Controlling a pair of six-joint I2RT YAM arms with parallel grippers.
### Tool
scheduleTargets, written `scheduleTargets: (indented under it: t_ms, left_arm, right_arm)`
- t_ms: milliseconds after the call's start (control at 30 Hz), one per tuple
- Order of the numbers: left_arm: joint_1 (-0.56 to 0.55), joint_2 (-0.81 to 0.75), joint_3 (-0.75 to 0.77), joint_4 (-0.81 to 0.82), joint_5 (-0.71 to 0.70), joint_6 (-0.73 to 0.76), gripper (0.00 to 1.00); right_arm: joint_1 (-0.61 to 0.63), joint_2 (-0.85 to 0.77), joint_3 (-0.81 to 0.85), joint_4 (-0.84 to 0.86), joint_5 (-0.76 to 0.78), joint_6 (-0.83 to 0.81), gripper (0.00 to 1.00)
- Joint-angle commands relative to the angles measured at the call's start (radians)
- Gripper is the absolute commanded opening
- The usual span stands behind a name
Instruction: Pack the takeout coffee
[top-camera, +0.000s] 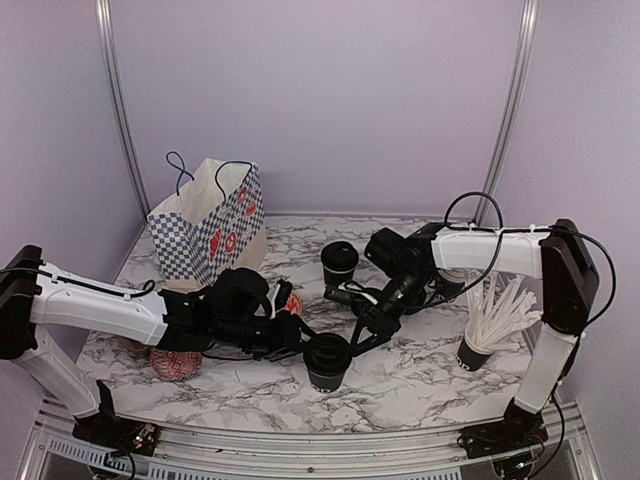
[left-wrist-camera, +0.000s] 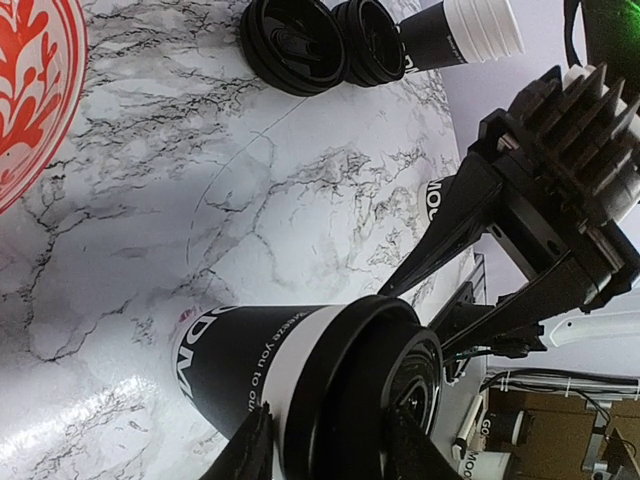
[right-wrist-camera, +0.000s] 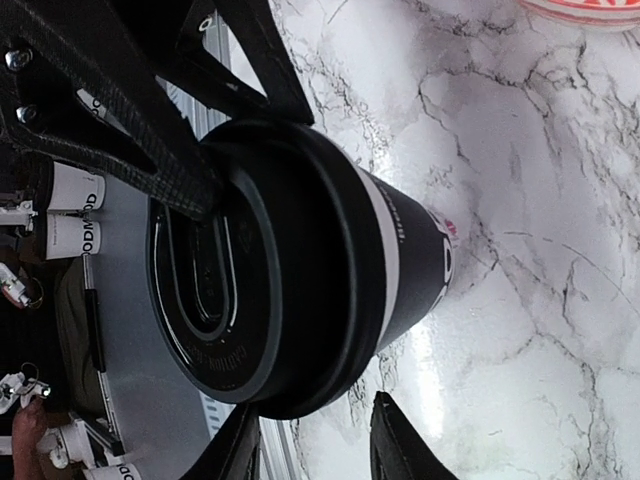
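1. Takeout coffee cup (top-camera: 327, 362), the near one, stands upright at the front of the marble table (top-camera: 430, 380) with its black lid (right-wrist-camera: 215, 270) on, right between the two arms.
2. Left gripper (left-wrist-camera: 332, 455) has its fingers at the rim of the cup's lid, jaws partway closed. Honestly can't tell if it's pinching or just straddling.
3. Right gripper (right-wrist-camera: 315, 450) comes in from the other side and brackets the lidded top. Same deal, can't call it a grip.
4. Second lidded cup (top-camera: 340, 263) sits further back on the table, with neither gripper near it.
5. Checkered paper bag (top-camera: 205, 225) stands open at back left, well apart from both cups. Can't see inside it.
6. Progress-wise I'd say it's early. Both cups I can see are out on the table and the lids look sorted, so all the lifting and bagging is left.
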Motion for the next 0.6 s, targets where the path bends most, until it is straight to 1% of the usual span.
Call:
scheduleTargets:
  t_ms: [0, 133, 233, 433, 567]
  left_arm:
    - [0.005, 0.094, -0.070, -0.076, 0.051, -0.031, 0.37]
    - [0.012, 0.135, -0.144, -0.024, 0.083, -0.060, 0.32]
    - [0.013, 0.180, -0.192, 0.032, 0.120, -0.098, 0.28]
    - [0.013, 0.267, -0.228, 0.082, 0.185, -0.123, 0.23]
    - [0.013, 0.297, -0.248, 0.112, 0.210, -0.139, 0.22]
  right_arm:
    - [0.008, 0.069, 0.004, 0.044, 0.042, -0.010, 0.35]
    - [0.008, 0.110, 0.001, 0.055, 0.060, 0.005, 0.33]
    - [0.005, 0.135, 0.004, 0.073, 0.108, 0.030, 0.31]
    - [-0.022, 0.195, 0.029, 0.099, 0.235, 0.117, 0.23]
    - [-0.030, 0.234, 0.037, 0.100, 0.313, 0.142, 0.19]
